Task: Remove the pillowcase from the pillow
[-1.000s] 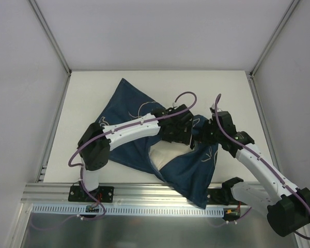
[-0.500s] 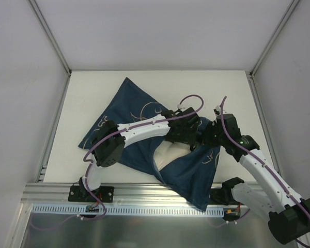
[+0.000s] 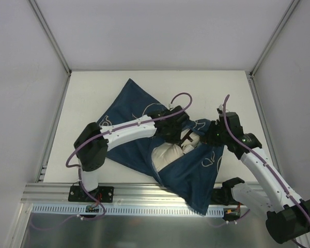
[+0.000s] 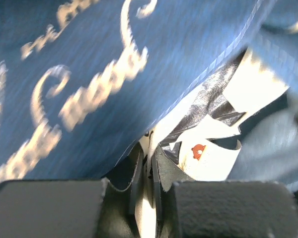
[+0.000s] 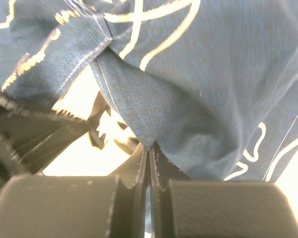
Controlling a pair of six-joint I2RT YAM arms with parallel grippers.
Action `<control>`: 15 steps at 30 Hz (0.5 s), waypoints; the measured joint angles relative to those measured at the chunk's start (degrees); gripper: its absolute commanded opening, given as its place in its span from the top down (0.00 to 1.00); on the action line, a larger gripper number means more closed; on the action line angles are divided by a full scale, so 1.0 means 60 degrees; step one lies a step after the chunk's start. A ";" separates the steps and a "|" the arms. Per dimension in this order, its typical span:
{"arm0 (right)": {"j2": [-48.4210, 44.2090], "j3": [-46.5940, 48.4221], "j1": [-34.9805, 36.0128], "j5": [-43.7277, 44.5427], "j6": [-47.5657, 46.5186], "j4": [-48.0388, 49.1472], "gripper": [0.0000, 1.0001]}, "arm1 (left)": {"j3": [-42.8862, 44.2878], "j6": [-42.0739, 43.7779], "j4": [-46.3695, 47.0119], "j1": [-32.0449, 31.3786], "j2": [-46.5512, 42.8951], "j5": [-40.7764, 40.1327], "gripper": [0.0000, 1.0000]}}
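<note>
The navy pillowcase with cream drawings lies spread across the table, its open end bunched between the two arms. The cream pillow bulges out of that opening. My left gripper is at the opening. In the left wrist view it is shut on a thin cream fold of the pillow, beside the red bear logo, with the pillowcase just above. My right gripper sits just to the right. Seen from its own wrist, it is shut on a fold of the pillowcase.
The white table is enclosed by pale walls on three sides. A metal rail runs along the near edge, and a corner of the pillowcase hangs over it at the right. Both arms' cables loop above the fabric.
My left gripper went from open to shut on the pillow's end and drew back slightly. More cream pillow now shows outside the pillowcase. The right gripper kept its hold.
</note>
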 measured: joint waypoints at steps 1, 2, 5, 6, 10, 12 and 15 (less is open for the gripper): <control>0.0029 0.0124 -0.0004 -0.0033 -0.0022 -0.0069 0.99 | -0.0302 0.0004 0.0055 0.0044 -0.0342 0.0113 1.00; 0.0062 0.0255 -0.0004 -0.0073 -0.0047 -0.0120 0.99 | -0.0568 0.0000 0.0109 0.0087 -0.0656 0.0211 1.00; 0.0262 0.0714 -0.0011 -0.0175 -0.0095 -0.0277 0.99 | -0.1359 -0.0018 0.0466 0.0164 -0.1479 0.0514 1.00; 0.0361 0.0860 -0.0029 -0.0197 -0.0120 -0.0313 0.99 | -0.1614 -0.0033 0.0601 0.0197 -0.1690 0.0594 1.00; 0.0787 0.1297 -0.0219 -0.0328 -0.0200 -0.0437 0.99 | -0.2914 -0.0240 0.1413 0.0229 -0.2674 0.0849 1.00; 0.0998 0.1362 -0.0375 -0.0412 -0.0266 -0.0499 0.99 | -0.3519 -0.0382 0.1719 0.0229 -0.3260 0.0882 1.00; 0.1472 0.1366 -0.0634 -0.0681 -0.0368 -0.0492 0.99 | -0.3945 -0.0517 0.1858 0.0229 -0.4135 0.0874 1.00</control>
